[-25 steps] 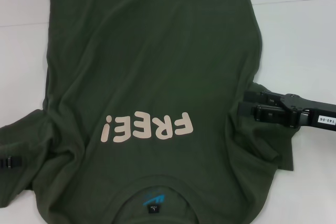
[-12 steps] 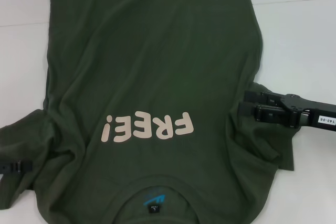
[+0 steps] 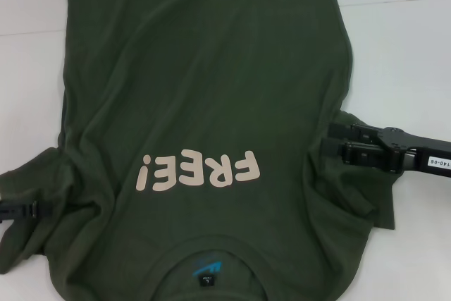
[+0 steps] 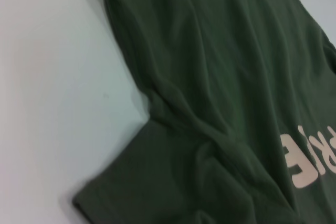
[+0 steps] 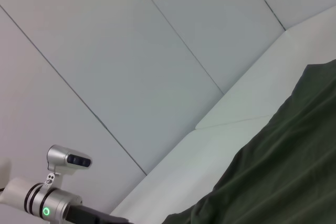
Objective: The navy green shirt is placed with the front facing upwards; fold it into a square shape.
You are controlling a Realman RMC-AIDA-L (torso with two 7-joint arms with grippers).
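navy green shirt [image 3: 204,103] lies flat on the white table [image 3: 402,54], front up, collar nearest the robot, hem far; right gripper [image 3: 332,142] open over its sleeve, left gripper [image 3: 25,210] at the other sleeve, jaws unclear

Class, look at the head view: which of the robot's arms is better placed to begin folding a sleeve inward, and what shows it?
Probably the right. The right gripper already lies over the navy green shirt at its sleeve, fingers parted. The left gripper only just reaches the other sleeve from the picture's edge.
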